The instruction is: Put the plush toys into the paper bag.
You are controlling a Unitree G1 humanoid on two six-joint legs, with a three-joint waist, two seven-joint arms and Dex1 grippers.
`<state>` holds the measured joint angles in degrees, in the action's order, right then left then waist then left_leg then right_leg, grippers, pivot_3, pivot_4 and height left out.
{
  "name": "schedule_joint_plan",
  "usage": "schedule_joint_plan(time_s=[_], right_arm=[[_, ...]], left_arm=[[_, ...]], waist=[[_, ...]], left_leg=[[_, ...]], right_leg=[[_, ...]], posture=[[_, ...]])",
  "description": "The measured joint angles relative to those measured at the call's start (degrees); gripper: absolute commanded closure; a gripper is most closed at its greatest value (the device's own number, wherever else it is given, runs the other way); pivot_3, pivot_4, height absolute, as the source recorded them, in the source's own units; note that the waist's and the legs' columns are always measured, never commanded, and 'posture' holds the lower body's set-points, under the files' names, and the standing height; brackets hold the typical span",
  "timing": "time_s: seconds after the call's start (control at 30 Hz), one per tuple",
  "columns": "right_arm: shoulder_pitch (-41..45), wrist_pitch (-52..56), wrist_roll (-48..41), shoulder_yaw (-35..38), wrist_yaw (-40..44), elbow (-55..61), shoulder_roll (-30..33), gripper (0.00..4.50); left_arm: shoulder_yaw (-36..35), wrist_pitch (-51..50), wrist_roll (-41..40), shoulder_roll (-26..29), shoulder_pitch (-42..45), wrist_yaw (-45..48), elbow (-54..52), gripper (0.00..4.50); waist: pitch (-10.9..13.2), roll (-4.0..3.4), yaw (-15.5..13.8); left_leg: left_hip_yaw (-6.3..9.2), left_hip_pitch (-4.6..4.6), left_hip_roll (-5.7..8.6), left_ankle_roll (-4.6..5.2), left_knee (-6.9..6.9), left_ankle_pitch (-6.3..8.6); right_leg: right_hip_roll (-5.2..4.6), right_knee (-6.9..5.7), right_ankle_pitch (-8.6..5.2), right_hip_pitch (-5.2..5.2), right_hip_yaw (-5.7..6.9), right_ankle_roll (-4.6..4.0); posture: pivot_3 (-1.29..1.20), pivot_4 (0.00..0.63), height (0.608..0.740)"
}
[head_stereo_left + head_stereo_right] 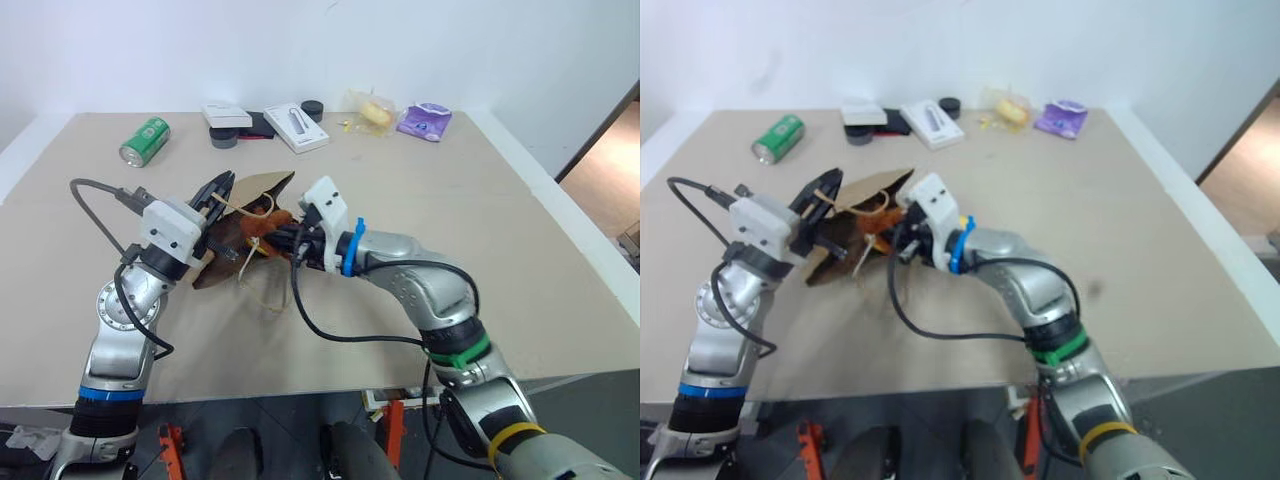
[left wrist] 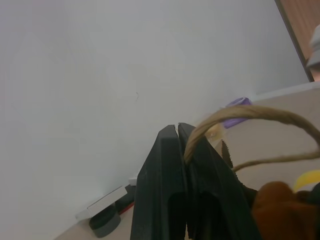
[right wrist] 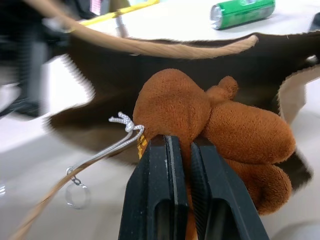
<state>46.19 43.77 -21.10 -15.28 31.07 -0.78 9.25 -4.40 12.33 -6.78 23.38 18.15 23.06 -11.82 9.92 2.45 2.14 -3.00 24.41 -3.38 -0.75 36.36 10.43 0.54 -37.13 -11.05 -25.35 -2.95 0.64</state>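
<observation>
The left gripper (image 1: 222, 184) is clenched on a tan cord handle (image 2: 235, 117) of the paper bag (image 1: 262, 187) and holds the bag's mouth up above the table (image 1: 520, 230). In the left wrist view the cord comes out right beside the closed black fingers (image 2: 165, 190). The bag is thin kraft paper, so I judge it light and easy to crumple; the cord loop is the good place to hold it, because the paper edge can tear.

To the right, the right gripper (image 1: 283, 238) is closed on the reddish-brown plush toy (image 3: 210, 125), which is at the bag's opening, partly in front of the dark inside. The toy is soft and fuzzy, and the fingers sink into its body. It seems light and not fragile, so a pinch in the thick middle part is safe. A small metal ring on a string (image 3: 75, 192) hangs from it and could catch on the handle.
</observation>
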Motion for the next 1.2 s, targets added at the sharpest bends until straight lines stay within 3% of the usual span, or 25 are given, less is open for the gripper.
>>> schedule_joint_plan(time_s=[0.33,0.53,0.67,0.83,1.03,1.2], right_arm=[[1.95,-3.26,4.1,-0.39,-4.17,-8.11,-10.73,4.49],[3.97,-6.76,9.46,0.52,-10.23,-14.93,-11.57,4.49],[3.82,-8.96,10.16,0.69,-8.49,-13.95,-10.35,2.63],[1.81,-8.25,7.97,0.67,-3.67,-4.82,-8.31,0.22],[-3.96,-3.05,2.89,-0.46,6.73,8.83,1.58,0.11],[-6.87,1.57,-2.82,7.41,8.94,15.02,8.88,0.11]], left_arm=[[0.0,-1.33,0.01,-0.43,-0.16,-0.15,-0.82,4.5],[-0.02,-1.56,0.04,-0.56,-0.43,-0.23,-1.22,4.5],[-0.02,-1.58,0.05,-0.69,-0.72,-0.29,-1.31,4.5],[-0.02,-1.61,0.06,-0.94,-0.75,-0.31,-1.36,4.5],[-0.06,-1.62,0.06,-1.21,-0.86,-0.25,-1.35,4.5],[-0.11,-1.63,0.03,-1.22,-0.79,-0.22,-1.15,4.5]], waist=[[0.0,-0.01,0.1],[0.0,-0.01,0.36],[0.0,-0.01,0.43],[0.0,-0.01,0.43],[0.0,0.0,0.29],[0.0,0.0,0.33]], left_leg=[[0.04,0.01,-0.18,-0.02,-0.05,0.01],[-0.01,0.03,-0.14,-0.02,-0.02,0.01],[0.02,0.05,-0.19,-0.08,-0.06,0.05],[0.08,0.04,-0.23,-0.09,-0.15,0.07],[0.05,0.06,-0.15,-0.1,-0.1,0.07],[0.05,0.0,-0.18,-0.1,-0.08,0.08]], right_leg=[[0.14,-0.01,0.01,-0.04,0.07,-0.1],[0.08,0.01,0.03,-0.05,0.04,-0.11],[0.14,0.01,-0.02,-0.08,0.06,-0.17],[0.18,0.0,-0.08,-0.09,0.13,-0.24],[0.08,0.02,-0.09,-0.07,0.11,-0.19],[0.14,0.0,-0.08,-0.06,0.11,-0.23]], posture=[[0.0,0.15,0.74],[0.0,0.15,0.74],[0.0,0.15,0.74],[0.0,0.15,0.74],[0.0,0.15,0.74],[0.0,0.15,0.74]])
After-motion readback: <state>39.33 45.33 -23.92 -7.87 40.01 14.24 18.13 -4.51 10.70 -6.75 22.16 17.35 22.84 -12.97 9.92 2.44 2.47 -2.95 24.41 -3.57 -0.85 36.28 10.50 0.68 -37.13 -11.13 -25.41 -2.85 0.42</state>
